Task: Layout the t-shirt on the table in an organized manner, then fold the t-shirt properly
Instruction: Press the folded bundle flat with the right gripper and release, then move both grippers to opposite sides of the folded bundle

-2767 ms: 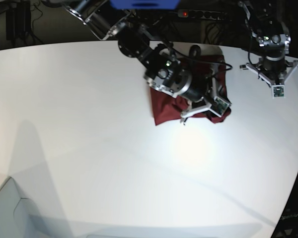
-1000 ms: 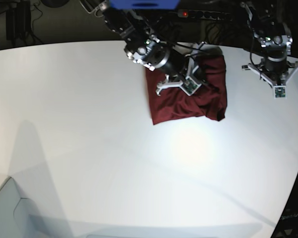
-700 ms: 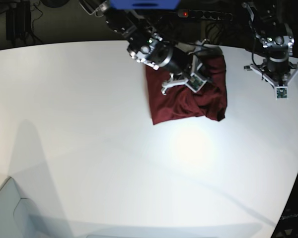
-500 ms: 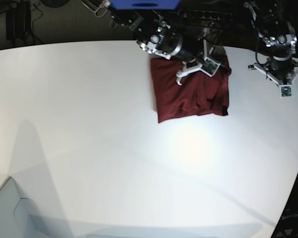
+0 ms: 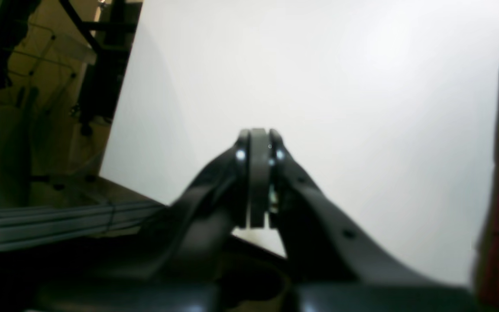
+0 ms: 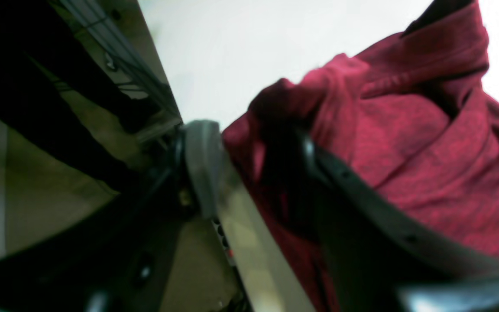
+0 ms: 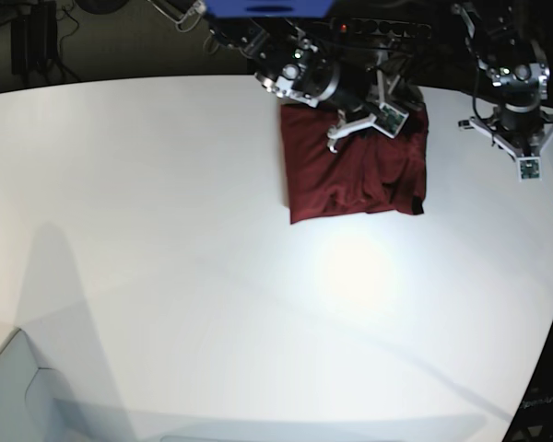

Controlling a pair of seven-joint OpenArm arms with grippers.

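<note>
Right gripper (image 6: 254, 173): its jaws are parted, with a bunched edge of the t-shirt (image 7: 355, 166) between them. I cannot tell if it is pinching the cloth or letting it go.
Left gripper (image 5: 256, 147): pressed tight together, with nothing in it. It hangs over bare table (image 7: 166, 258), just beside the shirt.
Shirt: a dark red, roughly square pile at the far edge of the table. It looks partly folded. The near edge is fairly straight, but the right side is lumpy.
Step now: probably setting the top edge of the shirt down by the far side of the table.
How to do it well: lower the cloth flat, not in a heap. Make sure the cloth slips free of the jaws before lifting away, so it does not drag.
Watch out: the shirt sits close to the table's far edge, so a tug that way could pull it off.
</note>
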